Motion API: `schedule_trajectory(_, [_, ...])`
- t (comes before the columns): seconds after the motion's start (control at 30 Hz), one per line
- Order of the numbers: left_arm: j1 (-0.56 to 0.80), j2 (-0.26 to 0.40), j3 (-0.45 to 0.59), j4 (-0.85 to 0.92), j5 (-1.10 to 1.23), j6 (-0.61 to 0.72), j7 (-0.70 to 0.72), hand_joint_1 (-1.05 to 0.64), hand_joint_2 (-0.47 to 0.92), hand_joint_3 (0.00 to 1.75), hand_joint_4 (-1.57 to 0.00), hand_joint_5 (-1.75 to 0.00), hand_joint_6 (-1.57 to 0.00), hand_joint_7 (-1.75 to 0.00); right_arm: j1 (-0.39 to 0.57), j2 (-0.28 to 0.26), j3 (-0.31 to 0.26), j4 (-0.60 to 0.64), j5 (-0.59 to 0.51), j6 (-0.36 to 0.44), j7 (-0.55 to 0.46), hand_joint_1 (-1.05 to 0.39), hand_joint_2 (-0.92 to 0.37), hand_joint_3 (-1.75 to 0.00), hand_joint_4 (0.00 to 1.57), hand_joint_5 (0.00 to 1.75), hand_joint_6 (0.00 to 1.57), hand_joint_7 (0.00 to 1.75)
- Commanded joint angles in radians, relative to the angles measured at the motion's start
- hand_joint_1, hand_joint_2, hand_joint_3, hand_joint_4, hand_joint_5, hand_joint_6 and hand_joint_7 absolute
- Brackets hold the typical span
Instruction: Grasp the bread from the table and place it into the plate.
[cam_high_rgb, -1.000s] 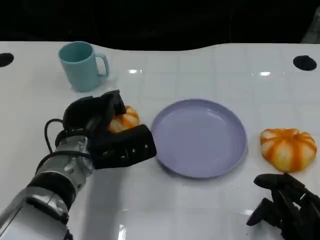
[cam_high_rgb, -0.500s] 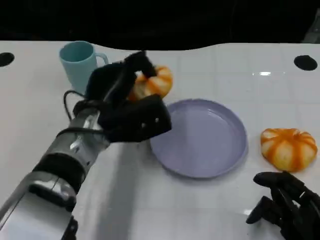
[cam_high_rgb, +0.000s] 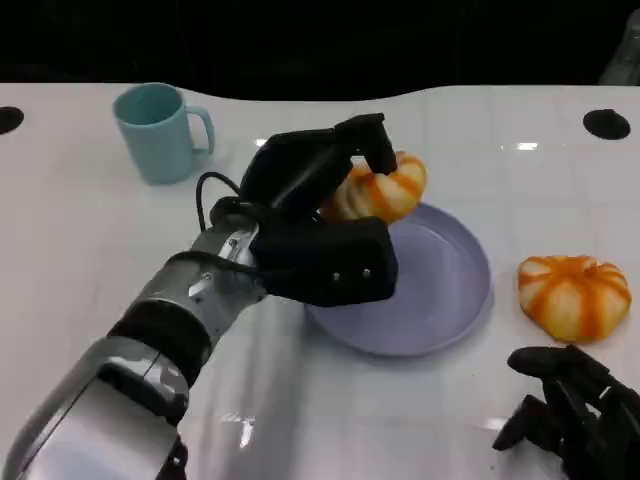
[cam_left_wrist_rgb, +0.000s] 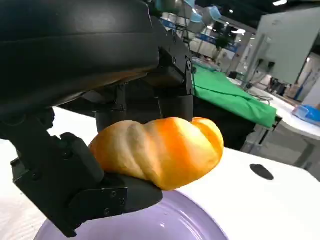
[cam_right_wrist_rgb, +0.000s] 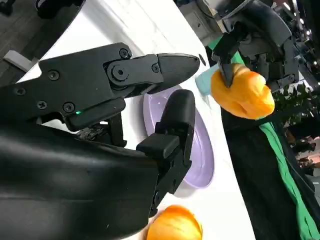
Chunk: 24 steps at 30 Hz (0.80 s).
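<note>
On a white tabletop (cam_high_rgb: 90, 260), the robot's left hand (cam_high_rgb: 310, 225) held an orange-striped bread roll (cam_high_rgb: 380, 190) in the air above the far left rim of a round lavender plate (cam_high_rgb: 440, 290). Its black fingers (cam_high_rgb: 365, 140) were curled over the top of the roll, with another pressed beneath it, as the left wrist view showed clearly. A second bread roll of the same kind (cam_high_rgb: 573, 296) lay on the tabletop just to the right of the plate, apart from it. The right hand (cam_high_rgb: 565, 410) sat low at the near right edge, holding nothing; its fingers seemed loosely parted, though the view there was dark. A teal mug (cam_high_rgb: 157, 130) stood upright at the far left.
</note>
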Motion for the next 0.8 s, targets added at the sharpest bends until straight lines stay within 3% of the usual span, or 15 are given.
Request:
schedule_trajectory(0.03, [-0.053,-0.024,-0.049,0.043,0.045,0.032,-0.058,-0.18,0.57,1.09,-0.9,-1.75,-0.7,-1.75,-0.006,-0.013,-0.013,0.02,0.016,-0.016,0.025,-0.75,-0.92,-0.19,0.7,1.43,0.72,1.0])
schedule_trajectory(0.27, [-0.073,-0.057,-0.083,0.103,0.074,0.073,-0.075,-0.18,0.65,0.93,-0.89,-1.75,-0.68,-1.75,0.0,-0.009,-0.012,0.016,0.009,-0.026,0.023,-0.75,-0.92,-0.19,0.72,1.41,0.72,0.98])
schedule_trajectory(0.33, [-0.08,-0.067,-0.104,0.115,0.096,0.104,-0.075,-0.2,0.73,0.81,-0.87,-1.75,-0.65,-1.75,0.001,-0.01,-0.011,0.016,0.009,-0.031,0.025,-0.75,-0.92,-0.19,0.71,1.41,0.72,0.98])
schedule_trajectory(0.53, [-0.081,-0.084,-0.128,0.132,0.115,0.135,-0.054,-0.17,0.72,0.73,-0.87,-1.75,-0.65,-1.75,0.0,-0.009,-0.013,0.022,0.016,-0.034,0.038,-0.75,-0.92,-0.21,0.71,1.42,0.71,0.99])
schedule_trajectory(0.57, [-0.08,-0.088,-0.127,0.135,0.111,0.138,-0.058,-0.17,0.72,0.69,-0.86,-1.75,-0.65,-1.67,0.0,-0.009,-0.013,0.021,0.017,-0.033,0.038,-0.75,-0.92,-0.21,0.71,1.42,0.71,0.99])
schedule_trajectory(0.67, [-0.084,-0.095,-0.111,0.142,0.088,0.151,-0.105,-0.19,0.82,0.41,-0.74,-1.74,-0.78,-0.97,0.001,-0.007,-0.015,0.02,0.022,-0.028,0.039,-0.75,-0.92,-0.2,0.72,1.42,0.72,0.99])
schedule_trajectory(0.7, [-0.086,-0.096,-0.108,0.143,0.082,0.152,-0.123,-0.21,0.88,0.31,-0.68,-1.3,-0.72,-0.58,0.001,-0.007,-0.014,0.021,0.022,-0.03,0.039,-0.75,-0.92,-0.2,0.72,1.42,0.72,0.99])
schedule_trajectory(0.73, [-0.084,-0.094,-0.105,0.144,0.076,0.145,-0.134,-0.22,0.9,0.27,-0.69,-1.08,-0.73,-0.37,0.001,-0.009,-0.013,0.021,0.02,-0.033,0.041,-0.75,-0.92,-0.2,0.72,1.42,0.72,0.99])
schedule_trajectory(0.8, [-0.081,-0.092,-0.102,0.144,0.073,0.136,-0.143,-0.24,0.92,0.21,-0.63,-1.03,-0.67,-0.12,0.001,-0.011,-0.012,0.021,0.017,-0.035,0.043,-0.75,-0.92,-0.2,0.71,1.42,0.71,0.99])
